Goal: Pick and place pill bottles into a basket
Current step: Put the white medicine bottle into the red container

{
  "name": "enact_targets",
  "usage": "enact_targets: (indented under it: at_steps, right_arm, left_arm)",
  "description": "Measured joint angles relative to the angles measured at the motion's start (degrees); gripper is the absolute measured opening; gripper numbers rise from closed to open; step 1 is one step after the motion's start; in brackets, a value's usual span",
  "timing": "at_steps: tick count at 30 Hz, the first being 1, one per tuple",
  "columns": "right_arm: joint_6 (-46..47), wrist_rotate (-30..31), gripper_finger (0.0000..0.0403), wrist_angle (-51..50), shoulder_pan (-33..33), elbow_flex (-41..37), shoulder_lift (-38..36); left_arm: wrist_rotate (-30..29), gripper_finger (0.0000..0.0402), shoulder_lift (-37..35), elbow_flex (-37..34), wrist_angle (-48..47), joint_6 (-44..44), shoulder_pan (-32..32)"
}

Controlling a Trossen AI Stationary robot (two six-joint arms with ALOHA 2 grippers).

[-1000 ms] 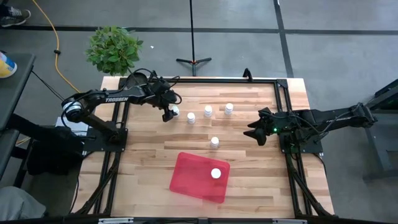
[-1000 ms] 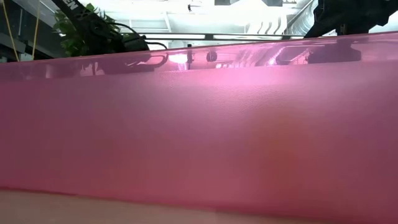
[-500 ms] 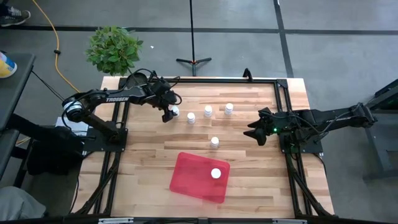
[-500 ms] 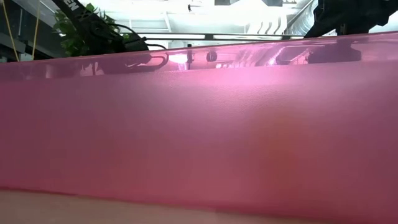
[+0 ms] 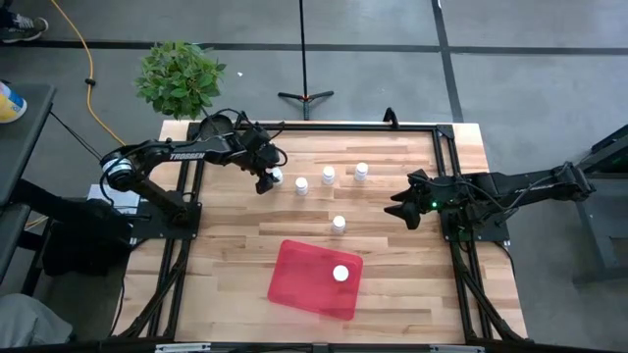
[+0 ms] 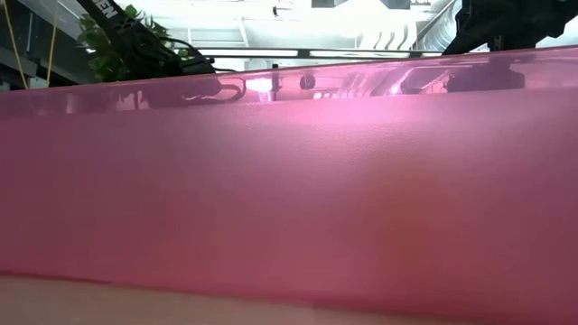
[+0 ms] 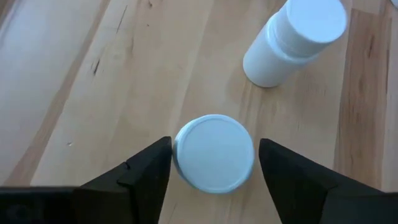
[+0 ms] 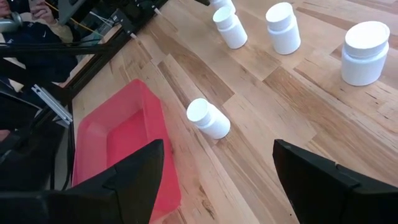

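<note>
The red tray lies near the table's front middle and holds one white-capped bottle. Its wall fills the low view. Three white bottles stand in a row at the far middle, and one stands nearer the tray. My left gripper is open, pointing down over the leftmost bottle, with one finger on either side of its cap. My right gripper is open and empty above the table's right part. No orange-amber body shows.
A potted plant stands beyond the table's far left corner. Dark frame rails run along the table's edges. Bare wood lies between the bottle row and the tray. In the right wrist view the tray lies beside the lone bottle.
</note>
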Motion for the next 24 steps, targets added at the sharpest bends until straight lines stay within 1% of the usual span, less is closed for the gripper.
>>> enact_targets:
  at_steps: [5,9,11,18,24]
  right_arm:
    - [0.00,0.00,0.0291,-0.24,-0.02,0.00,-0.01]
    - [-0.02,0.20,0.0291,-0.26,-0.01,0.00,0.00]
    - [-0.02,0.20,0.0291,-0.33,0.01,0.00,-0.02]
    - [-0.02,0.20,0.0291,-0.79,0.01,0.00,-0.02]
    - [-0.07,0.20,0.0291,-0.93,0.00,0.00,-0.02]
  left_arm:
    - [0.48,0.0245,1.75,0.00,-0.09,-1.34,0.00]
    - [0.74,0.0217,1.97,0.00,0.35,-1.51,0.00]
    - [0.83,0.0210,2.01,0.00,0.70,-1.89,0.00]
    - [1.42,0.0224,2.06,0.00,1.27,-2.82,0.00]
    - [1.42,0.0208,2.06,0.00,1.33,-2.93,0.00]
